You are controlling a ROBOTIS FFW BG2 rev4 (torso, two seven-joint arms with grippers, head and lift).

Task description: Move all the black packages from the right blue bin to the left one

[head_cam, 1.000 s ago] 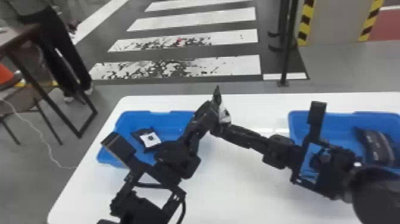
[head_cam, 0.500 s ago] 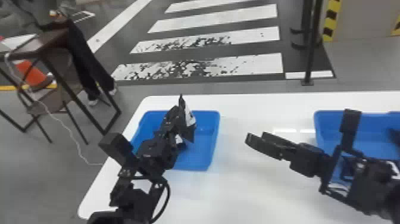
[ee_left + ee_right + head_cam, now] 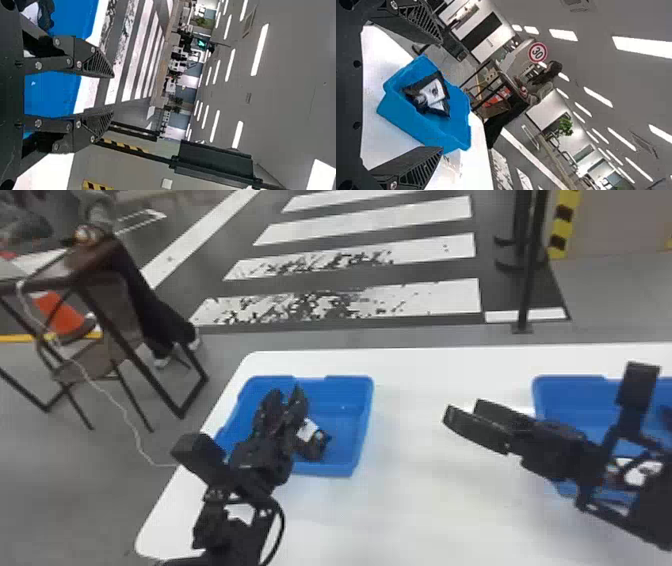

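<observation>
In the head view my left gripper (image 3: pixel 284 396) stands open over the left blue bin (image 3: pixel 367 415). A black package with a white label (image 3: pixel 316 442) lies in that bin, just right of the gripper. The left wrist view has the open left gripper (image 3: pixel 113 93) and part of a package (image 3: pixel 33 12). My right gripper (image 3: pixel 462 415) is open and holds nothing, between the bins. From the right wrist, the right gripper (image 3: pixel 441 95) is open, with black packaging (image 3: pixel 431 93) in the left bin (image 3: pixel 407 126) beyond. The right blue bin (image 3: pixel 565 387) is partly behind the right arm, a dark item at its edge.
Both bins stand on a white table (image 3: pixel 425 510), with bare tabletop between them. Left of the table are a chair (image 3: pixel 95 357) and a brown desk (image 3: pixel 100 260). A dark post (image 3: pixel 527 290) stands on the floor behind.
A package held up by both grippers was kept by the left as the right drew away. The left carried it over the left bin and let it go. The head view has shifted left.
</observation>
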